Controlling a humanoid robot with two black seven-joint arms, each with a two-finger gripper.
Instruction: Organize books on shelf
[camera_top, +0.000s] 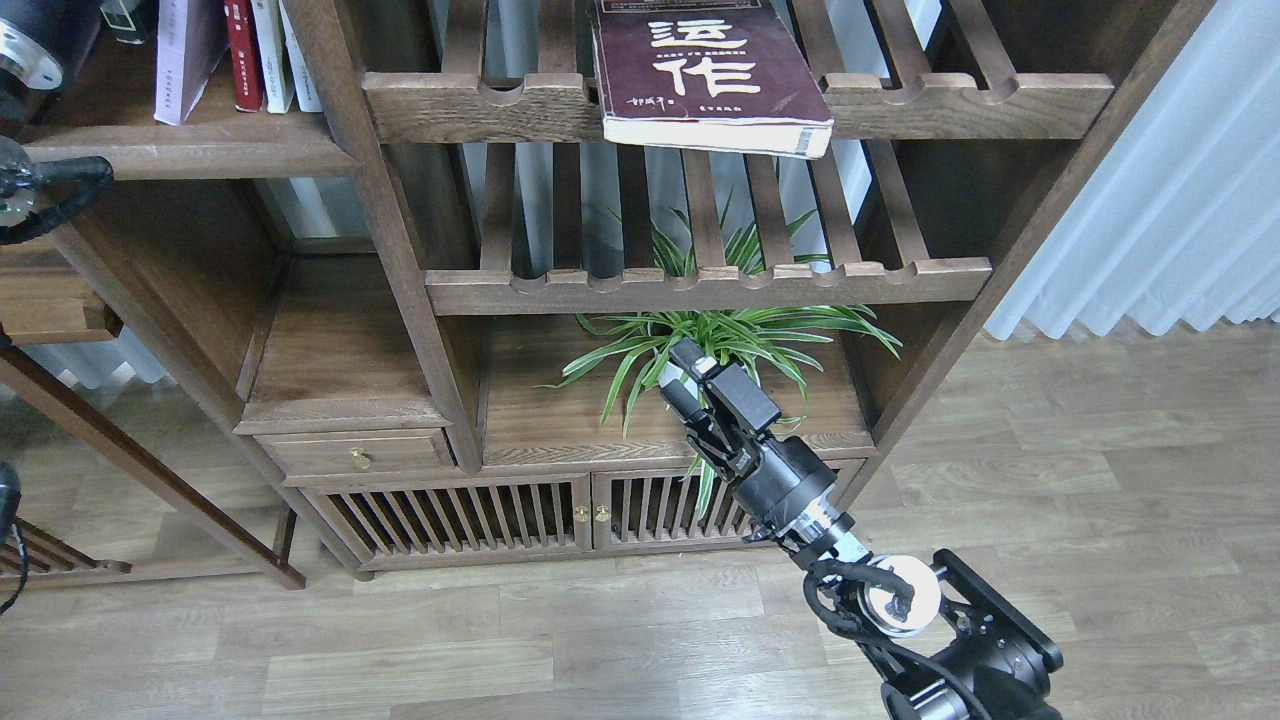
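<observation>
The thick maroon book (705, 75) with white Chinese characters lies flat on the upper slatted rack and overhangs its front rail. The pale lavender paperback (180, 60) leans on the dark plank shelf (190, 155) at the top left, beside a red book (240, 50) and white ones. My left arm's wrist (25, 60) is at the top-left corner. A small dark object (125, 15) shows at its far end, cut off by the frame edge. I cannot tell whether it is the grey-black book. My right gripper (680, 372) is open and empty, low in front of the plant.
A potted spider plant (730, 335) stands in the lower compartment right behind my right gripper. A second slatted rack (700, 285) spans above it. Below are a small drawer (355, 455) and slatted cabinet doors (520, 515). A curtain (1180, 180) hangs at right.
</observation>
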